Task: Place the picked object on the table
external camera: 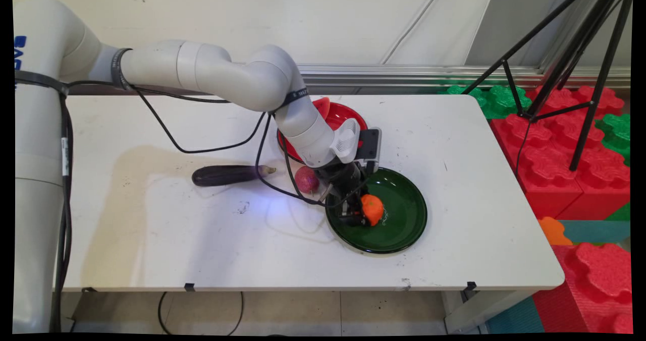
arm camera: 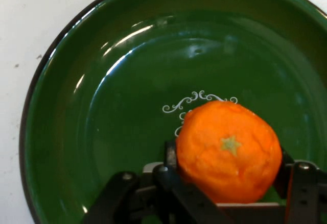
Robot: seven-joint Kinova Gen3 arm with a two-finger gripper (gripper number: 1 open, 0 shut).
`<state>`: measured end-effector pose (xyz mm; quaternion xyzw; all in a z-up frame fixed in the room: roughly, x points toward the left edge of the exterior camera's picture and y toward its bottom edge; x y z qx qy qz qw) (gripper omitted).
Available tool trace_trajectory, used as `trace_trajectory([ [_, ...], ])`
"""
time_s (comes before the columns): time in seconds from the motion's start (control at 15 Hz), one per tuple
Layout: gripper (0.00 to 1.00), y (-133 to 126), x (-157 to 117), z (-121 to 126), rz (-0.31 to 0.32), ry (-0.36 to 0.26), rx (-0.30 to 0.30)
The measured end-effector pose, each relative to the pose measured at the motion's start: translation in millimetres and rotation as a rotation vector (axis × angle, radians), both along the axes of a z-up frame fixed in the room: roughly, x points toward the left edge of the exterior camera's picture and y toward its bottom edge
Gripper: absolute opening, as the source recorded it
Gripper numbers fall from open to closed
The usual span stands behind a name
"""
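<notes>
Main view: white Kinova arm reached in from 9 o'clock, wrist angled down toward table centre, black cables hanging off it.
Gripper: black two-finger gripper sat low over the round dark green glossy plate, fingers pinching the orange mandarin-like fruit.
Gripper state: closed onto the fruit, one finger on each side of it; hand view showed the linkage at 6 o'clock hugging the fruit's flanks.
Orange fruit: rough peel, small pale green stem scar facing the hand camera. It was inside the green plate, left of its centre in the main view. Couldn't tell whether it touched the plate floor or hung just above it.
Green plate: on the white table, right of table centre. White scrollwork ornament at the plate's centre, partly hidden by the fruit at its 5 o'clock in the hand view.
Pinkish-red round fruit: on the table just beside the green plate's rim at its 10 o'clock, near the wrist.
Dark purple long eggplant: lying flat on the table, at 9 o'clock of the pink fruit, stem end pointing toward it, apart from it.
Red round plate: behind the wrist at 12 o'clock of the green plate, largely covered by the arm; a red wedge-shaped piece stood at its far-left rim.
Background: red and green foam blocks and a black tripod off the table at 3 o'clock.
</notes>
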<state>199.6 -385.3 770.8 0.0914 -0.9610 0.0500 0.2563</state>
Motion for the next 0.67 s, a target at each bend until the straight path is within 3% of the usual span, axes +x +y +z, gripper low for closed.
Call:
trace_trajectory([
  [0.67, 0.00, 10, 21, 32, 0.052, 0.053, -0.021],
])
